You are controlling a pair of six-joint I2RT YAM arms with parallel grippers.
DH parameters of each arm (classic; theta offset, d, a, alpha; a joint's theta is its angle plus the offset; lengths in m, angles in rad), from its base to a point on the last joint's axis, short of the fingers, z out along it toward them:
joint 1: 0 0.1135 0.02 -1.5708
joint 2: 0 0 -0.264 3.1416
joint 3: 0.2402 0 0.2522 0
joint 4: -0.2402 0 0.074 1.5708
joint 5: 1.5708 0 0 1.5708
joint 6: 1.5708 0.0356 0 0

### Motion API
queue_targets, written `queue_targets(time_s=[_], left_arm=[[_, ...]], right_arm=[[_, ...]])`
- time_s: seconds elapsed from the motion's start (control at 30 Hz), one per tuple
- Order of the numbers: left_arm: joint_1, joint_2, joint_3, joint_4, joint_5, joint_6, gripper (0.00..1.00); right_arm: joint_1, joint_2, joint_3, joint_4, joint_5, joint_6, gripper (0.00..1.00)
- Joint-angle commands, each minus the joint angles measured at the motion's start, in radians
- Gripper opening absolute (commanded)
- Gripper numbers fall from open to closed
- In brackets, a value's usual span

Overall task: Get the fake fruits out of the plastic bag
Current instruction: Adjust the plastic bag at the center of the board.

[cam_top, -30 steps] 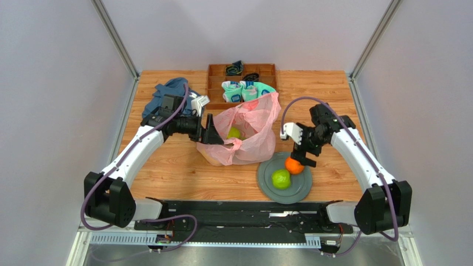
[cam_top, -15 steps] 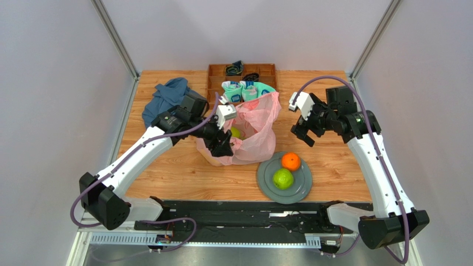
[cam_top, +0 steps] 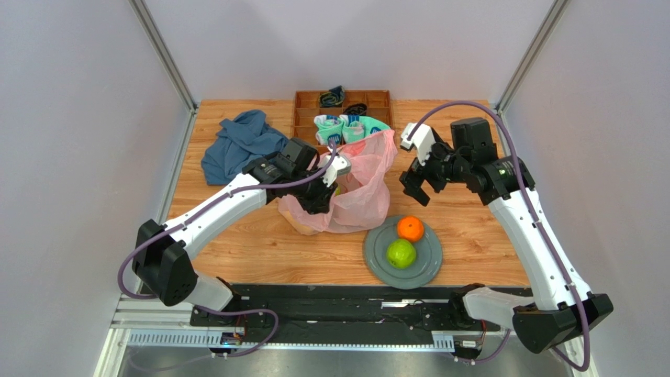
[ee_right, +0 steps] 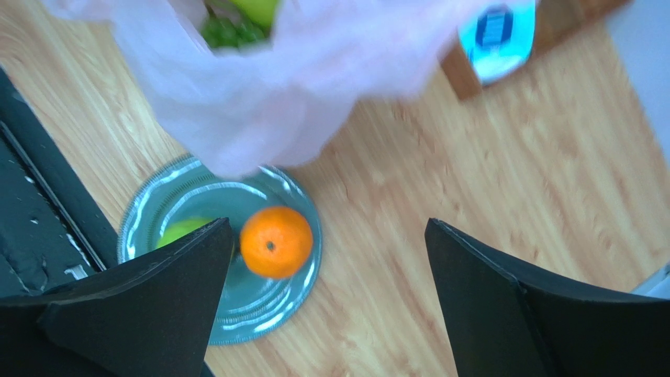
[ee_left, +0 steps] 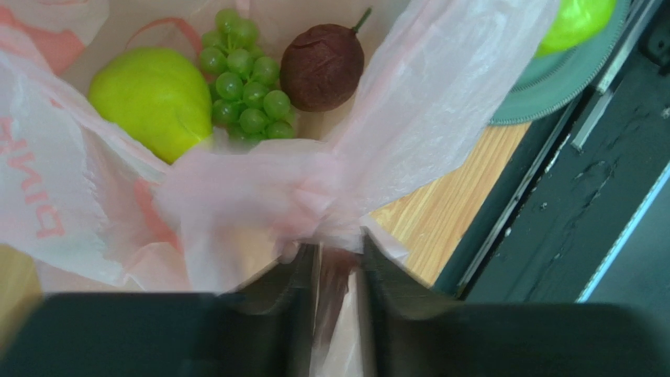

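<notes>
The pink plastic bag [cam_top: 358,188] lies mid-table with its mouth facing my left gripper [cam_top: 318,198]. In the left wrist view that gripper [ee_left: 340,247] is shut on a bunched fold of the bag's rim [ee_left: 259,196]. Inside the bag lie a green pear [ee_left: 153,98], green grapes [ee_left: 244,86] and a dark plum [ee_left: 322,67]. An orange [cam_top: 410,228] and a green apple [cam_top: 400,254] rest on the grey plate [cam_top: 377,263]. My right gripper [cam_top: 417,184] hangs open above the table, just right of the bag. The orange [ee_right: 275,242] shows between its fingers, far below.
A blue cloth [cam_top: 240,145] lies at the back left. A wooden tray [cam_top: 307,106] at the back holds teal-and-white socks [cam_top: 350,128] right behind the bag. The black base rail [cam_top: 338,302] runs along the near edge, close to the plate.
My left gripper moved right onto the bag's near rim and shut on it. My right gripper rose from the plate, leaving the orange there, and shifted back toward the bag.
</notes>
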Motion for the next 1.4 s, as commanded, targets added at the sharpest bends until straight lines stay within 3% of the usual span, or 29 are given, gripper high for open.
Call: queue_targets(time_s=[0.0, 0.17, 0.33, 0.43, 0.6, 0.77, 0.87, 0.93, 1.1, 1.27, 1.37], left_arm=[[-0.003, -0.055, 0.061, -0.04, -0.059, 0.035, 0.02], [0.069, -0.209, 0.015, -0.112, -0.022, 0.044, 0.0], [0.259, -0.336, -0.059, -0.157, 0.046, -0.121, 0.0], [0.321, -0.395, -0.121, -0.141, 0.077, -0.146, 0.0], [0.466, -0.459, -0.206, -0.106, 0.088, -0.342, 0.0], [0.645, -0.488, -0.378, -0.029, 0.234, -0.624, 0.0], [0.673, -0.525, -0.441, -0.043, 0.243, -0.625, 0.0], [0.675, -0.554, -0.471, -0.031, 0.246, -0.612, 0.0], [0.675, -0.61, -0.465, 0.004, 0.292, -0.62, 0.0], [0.696, -0.545, -0.222, -0.043, 0.494, -0.557, 0.0], [0.698, -0.519, -0.148, -0.089, 0.507, -0.54, 0.0]], right_arm=[[0.169, 0.035, 0.179, 0.119, -0.002, 0.089, 0.99], [0.329, 0.179, 0.282, 0.276, -0.01, 0.146, 0.99], [0.378, 0.432, 0.255, 0.369, 0.034, 0.233, 0.87], [0.406, 0.538, 0.236, 0.302, 0.061, 0.298, 0.78], [0.585, 0.48, 0.0, 0.273, 0.18, 0.143, 0.76], [0.618, 0.386, -0.258, 0.346, 0.194, 0.249, 0.77], [0.632, 0.368, -0.301, 0.348, 0.222, 0.261, 0.8], [0.63, 0.355, -0.284, 0.378, 0.248, 0.285, 0.83], [0.63, 0.439, -0.045, 0.42, 0.245, 0.362, 0.82], [0.63, 0.623, 0.138, 0.428, 0.255, 0.422, 0.79], [0.629, 0.687, 0.169, 0.451, 0.298, 0.447, 0.77]])
